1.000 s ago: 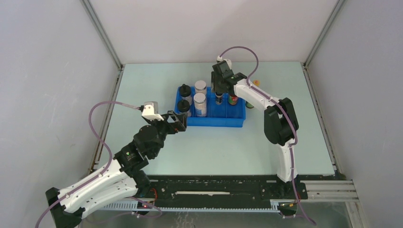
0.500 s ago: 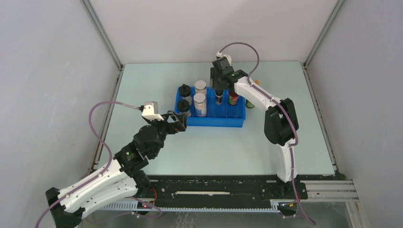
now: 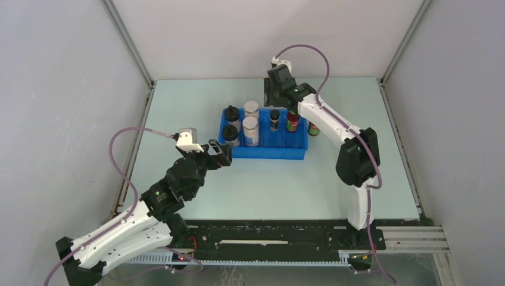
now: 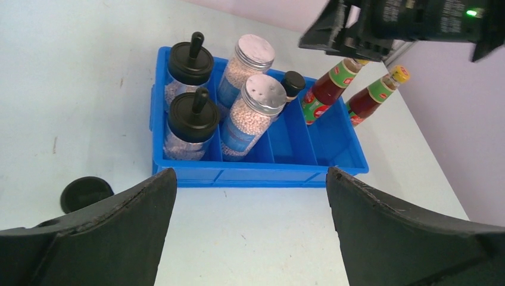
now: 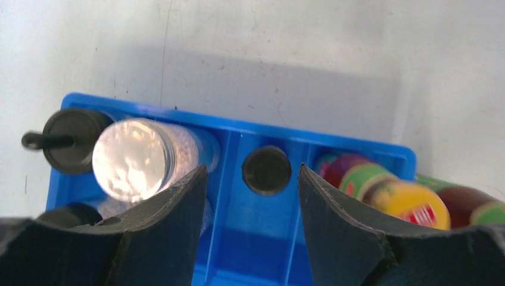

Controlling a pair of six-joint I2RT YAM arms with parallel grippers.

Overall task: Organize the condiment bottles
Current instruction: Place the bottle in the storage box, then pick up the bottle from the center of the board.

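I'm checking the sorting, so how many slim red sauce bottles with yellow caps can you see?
2. One sauce bottle stands in the rightmost compartment of the blue tray; the other sauce bottle stands on the table just outside the tray's right wall. No more seem hidden.

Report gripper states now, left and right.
Left gripper: jaws open, empty, facing the blue tray.
Right gripper: jaws open, empty, above the short dark bottle in the tray.

Tray (image 4: 262, 176) blue; knob-cap btls (image 4: 192, 116) black-topped; clear jars (image 4: 253, 113) blue-labelled, silvery lids; sauce btls (image 4: 326, 89) red/green labels, yellow caps.
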